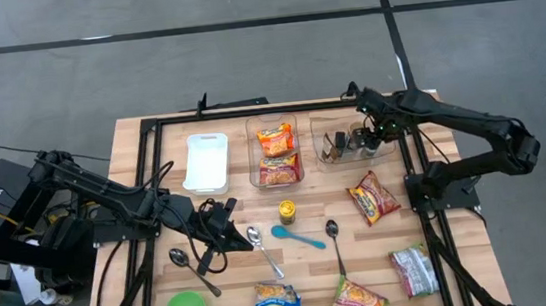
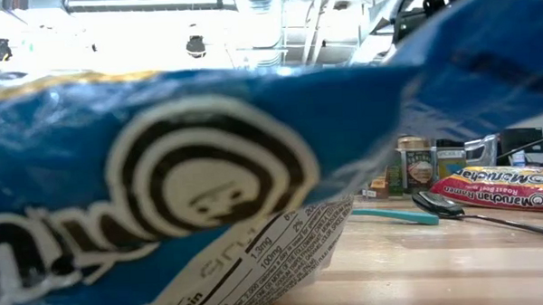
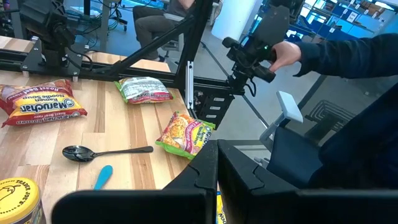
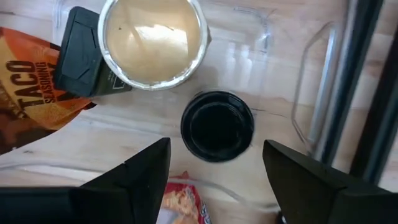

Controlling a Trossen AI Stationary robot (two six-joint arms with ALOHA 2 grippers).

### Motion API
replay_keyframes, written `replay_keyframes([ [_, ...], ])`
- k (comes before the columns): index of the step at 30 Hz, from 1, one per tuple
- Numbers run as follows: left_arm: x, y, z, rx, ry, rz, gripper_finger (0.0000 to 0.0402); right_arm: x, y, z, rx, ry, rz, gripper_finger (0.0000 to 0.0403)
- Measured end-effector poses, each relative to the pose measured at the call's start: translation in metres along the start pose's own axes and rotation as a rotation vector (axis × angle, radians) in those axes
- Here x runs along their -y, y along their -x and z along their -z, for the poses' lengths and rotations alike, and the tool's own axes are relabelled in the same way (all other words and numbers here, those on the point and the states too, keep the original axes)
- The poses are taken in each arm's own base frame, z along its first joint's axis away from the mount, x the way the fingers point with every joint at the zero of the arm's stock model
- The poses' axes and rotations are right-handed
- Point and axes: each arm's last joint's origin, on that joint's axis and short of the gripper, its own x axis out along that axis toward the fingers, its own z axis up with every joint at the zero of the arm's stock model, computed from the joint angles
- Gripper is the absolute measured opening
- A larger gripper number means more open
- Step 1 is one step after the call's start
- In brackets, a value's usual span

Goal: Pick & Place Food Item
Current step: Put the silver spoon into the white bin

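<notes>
1. Spice jar with the black lid is standing in the clear bin at the far edge of the surface, the right gripper hanging over it with fingers spread — an off-centre descent risks a finger striking the lid.
2. Neighbouring pale-lidded jar and taco seasoning packet are crowding it — either may get nudged.
3. Left gripper is held still well above the surface, fingers closed on nothing.

Robotics lab, probably: wooden bench, concrete floor, blue storage bins behind.
</notes>
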Motion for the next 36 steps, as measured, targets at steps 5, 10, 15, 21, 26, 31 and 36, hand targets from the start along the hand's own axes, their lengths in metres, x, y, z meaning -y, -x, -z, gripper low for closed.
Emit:
replay_keyframes([
  [5, 0.0, 0.0, 0.0, 0.0, 0.0, 0.001, 0.0, 0.001, 0.017, -0.002, -0.009, 0.004, 0.008, 0.0249],
  [10, 0.0, 0.0, 0.0, 0.0, 0.0, 0.0, 0.0, -0.003, 0.035, -0.003, 0.002, 0.025, -0.006, 0.0249],
  [15, 0.0, 0.0, 0.0, 0.0, 0.0, 0.0, 0.0, -0.012, 0.054, 0.0, 0.037, 0.073, -0.052, 0.0249],
  [21, 0.0, 0.0, 0.0, 0.0, 0.0, 0.0, 0.0, -0.028, 0.071, 0.011, 0.067, 0.171, -0.115, 0.0249],
  [26, 0.0, 0.0, 0.0, 0.0, 0.0, 0.0, 0.0, -0.042, 0.08, 0.03, 0.066, 0.259, -0.158, 0.0249],
  [31, 0.0, 0.0, 0.0, 0.0, 0.0, 0.0, 0.0, -0.054, 0.085, 0.053, 0.056, 0.363, -0.194, 0.0249],
  [36, 0.0, 0.0, 0.0, 0.0, 0.0, 0.0, 0.0, -0.063, 0.09, 0.075, 0.072, 0.425, -0.222, 0.0249],
])
